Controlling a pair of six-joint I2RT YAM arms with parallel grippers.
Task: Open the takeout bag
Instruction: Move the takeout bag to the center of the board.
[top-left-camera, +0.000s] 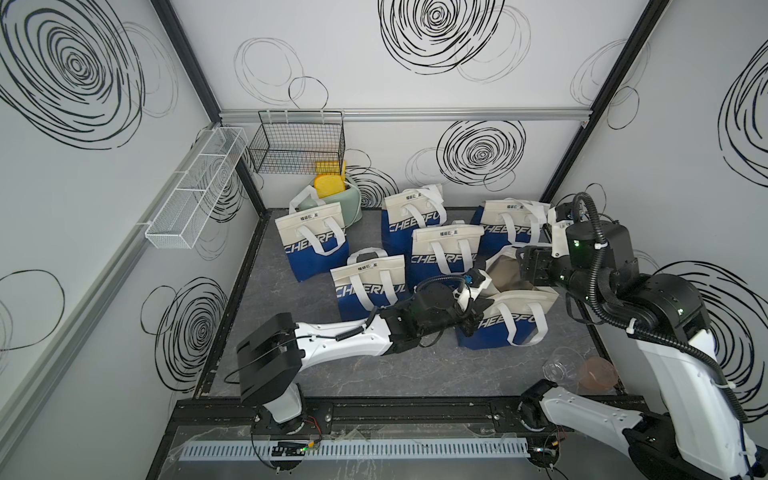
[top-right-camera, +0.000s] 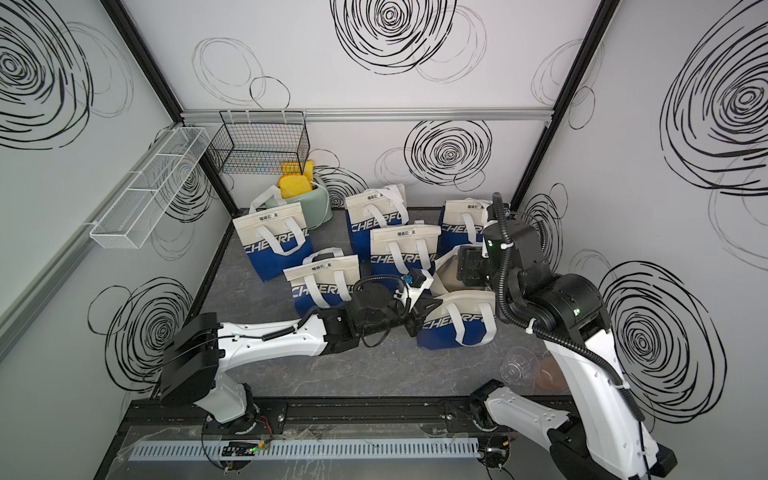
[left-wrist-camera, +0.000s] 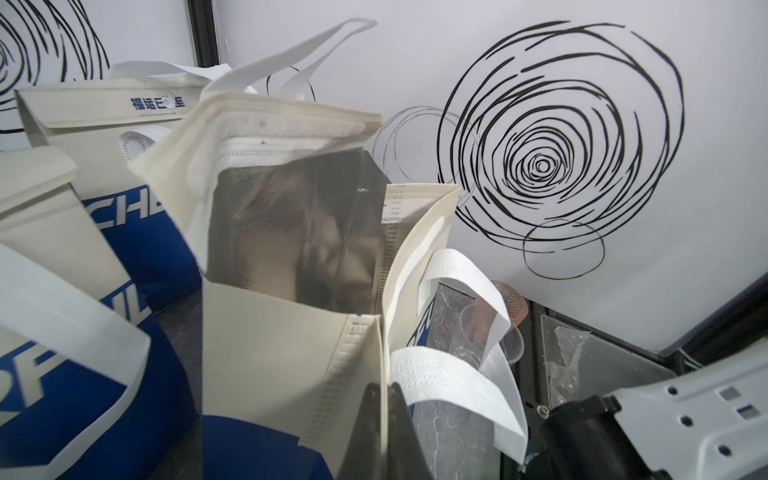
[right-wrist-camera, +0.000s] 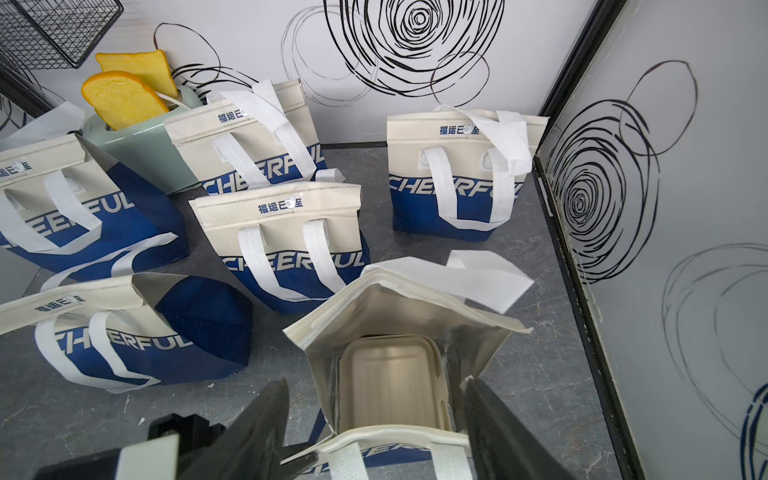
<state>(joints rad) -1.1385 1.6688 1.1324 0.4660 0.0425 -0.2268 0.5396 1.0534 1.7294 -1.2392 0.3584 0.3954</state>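
Black fingers of the left gripper (left-wrist-camera: 384, 399) pinch the side seam of a cream-and-blue fabric takeout bag (top-left-camera: 513, 320), while the right gripper (right-wrist-camera: 375, 386) hovers over its mouth, jaws spread wide. The bag stands open at the front right of the grey table (top-left-camera: 374, 374), a beige clamshell box (right-wrist-camera: 390, 399) inside, five closed bags (top-left-camera: 446, 253) behind.

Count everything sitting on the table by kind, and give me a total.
Takeout bags: 6
Toaster: 1
Bread slices: 2
Cups: 2
Total: 11
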